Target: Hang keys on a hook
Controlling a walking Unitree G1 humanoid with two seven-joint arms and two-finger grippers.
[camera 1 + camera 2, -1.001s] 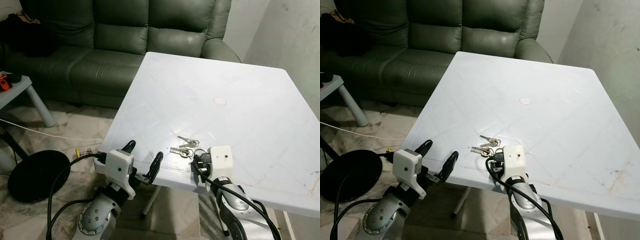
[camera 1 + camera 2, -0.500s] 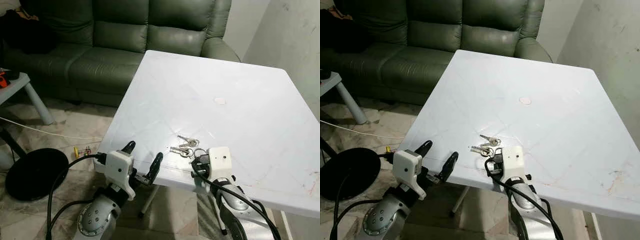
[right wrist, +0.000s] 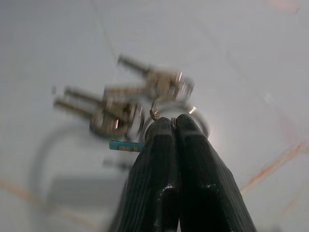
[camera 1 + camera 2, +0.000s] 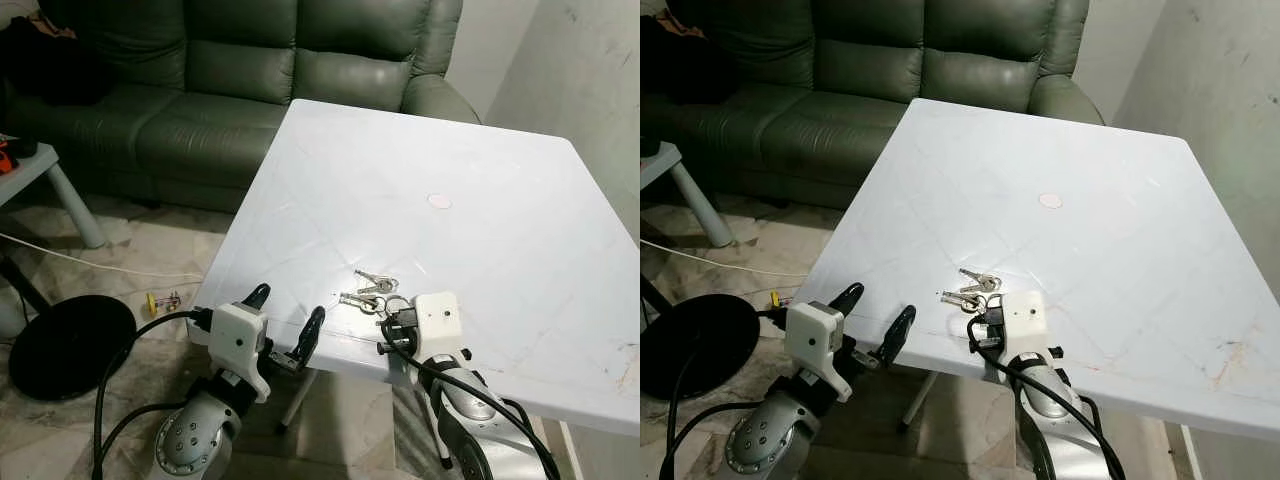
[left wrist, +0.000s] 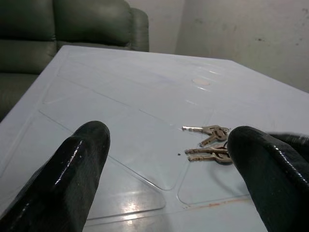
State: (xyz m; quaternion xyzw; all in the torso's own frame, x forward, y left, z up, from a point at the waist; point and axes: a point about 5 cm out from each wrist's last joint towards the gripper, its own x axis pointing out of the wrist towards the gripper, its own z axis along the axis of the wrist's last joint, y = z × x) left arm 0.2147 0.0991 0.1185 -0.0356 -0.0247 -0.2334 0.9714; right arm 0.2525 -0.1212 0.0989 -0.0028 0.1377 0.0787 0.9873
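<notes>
Right pincer point(image 3: 174, 126) is pinched narrow onto the ring of the keys point(image 4: 372, 292), lying near the tabletop's point(image 4: 500, 220) near edge, for lifting. Left pincer point(image 4: 286, 318) hovers wide, unladen, at that edge.

The robot's left silver arm reaches forward and up from below, its left gripper point(image 4: 285, 322) of two long black fingers spread wide apart and pointing ahead. The right silver arm rises beside it, cable looped around the wrist, white housing topmost. Its right gripper point(image 3: 174, 126) has both black fingers point(image 3: 159, 159) pressed tight together, tips side by side.
</notes>
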